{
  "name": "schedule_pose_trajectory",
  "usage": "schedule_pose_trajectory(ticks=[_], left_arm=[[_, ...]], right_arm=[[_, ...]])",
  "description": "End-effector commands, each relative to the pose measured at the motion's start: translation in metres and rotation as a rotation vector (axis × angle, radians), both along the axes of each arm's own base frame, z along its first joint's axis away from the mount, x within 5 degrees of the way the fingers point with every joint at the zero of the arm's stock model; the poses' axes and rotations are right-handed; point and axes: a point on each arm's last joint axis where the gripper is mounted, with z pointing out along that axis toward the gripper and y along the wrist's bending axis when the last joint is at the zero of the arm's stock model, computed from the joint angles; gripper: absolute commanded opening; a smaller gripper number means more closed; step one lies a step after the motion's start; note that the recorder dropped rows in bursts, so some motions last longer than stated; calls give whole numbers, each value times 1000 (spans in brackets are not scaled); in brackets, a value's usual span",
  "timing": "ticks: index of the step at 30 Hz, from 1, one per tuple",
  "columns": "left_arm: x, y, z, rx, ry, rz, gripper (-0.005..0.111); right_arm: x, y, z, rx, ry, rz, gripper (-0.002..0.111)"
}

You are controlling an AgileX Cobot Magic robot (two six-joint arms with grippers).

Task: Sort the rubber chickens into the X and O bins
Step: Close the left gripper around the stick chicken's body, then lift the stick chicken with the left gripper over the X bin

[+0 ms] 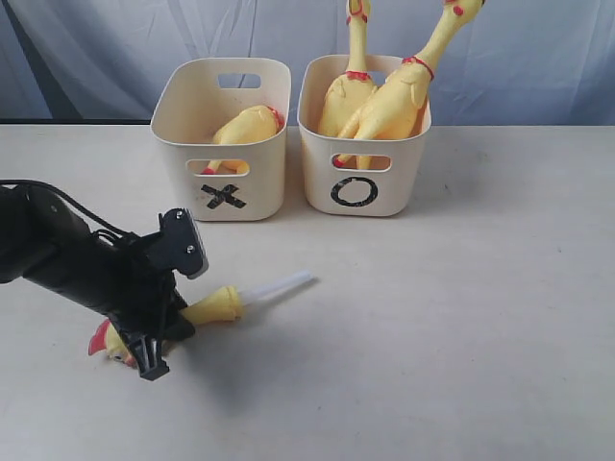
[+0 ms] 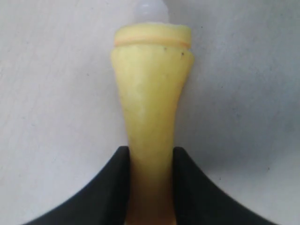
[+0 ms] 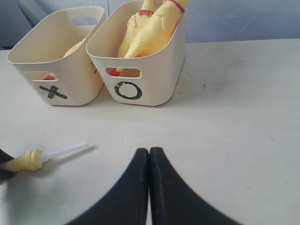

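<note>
Between left fingers [image 2: 108, 187] — thin chicken [image 2: 152, 117], gripped both sides, right fingers [image 3: 136, 187] closed, empty

Spread over pale tabletop [image 1: 461, 346]: thin rubber chicken [image 1: 219, 305] with white tube [image 1: 279, 285] lying flat, clasped in the left pincer [image 2: 150, 154], and, well beyond that pincer, X bin [image 1: 259, 182] and O bin [image 1: 404, 178] just beside each other.

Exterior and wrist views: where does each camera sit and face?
Exterior: off the arms, looking down at the cream plastic X bin and O bin; left arm shows.
Left wrist: on the left gripper, facing the thin yellow rubber chicken between its fingers.
Right wrist: behind the shut right gripper, facing both bins.
Shared: bins in exterior and right wrist; chicken in all.
</note>
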Motion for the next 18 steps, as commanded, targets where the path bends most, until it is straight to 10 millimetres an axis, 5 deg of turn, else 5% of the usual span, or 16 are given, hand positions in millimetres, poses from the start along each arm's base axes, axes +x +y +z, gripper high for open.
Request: schedule_pose_trajectory(ticks=[1,4,10,18], left_arm=[[0,0,-4,15,-1,-27,10],[-1,-1,-4,14,3,-28,0],[-1,-3,0,-29,18,10,0],[0,-6,31,-131,-53,102,0]], right_arm=[[-1,0,-1,-2,-7,2,0],[-1,0,-1,-2,-7,2,0],[-1,0,-1,-2,-7,2,0],[-1,0,-1,-2,-7,2,0]])
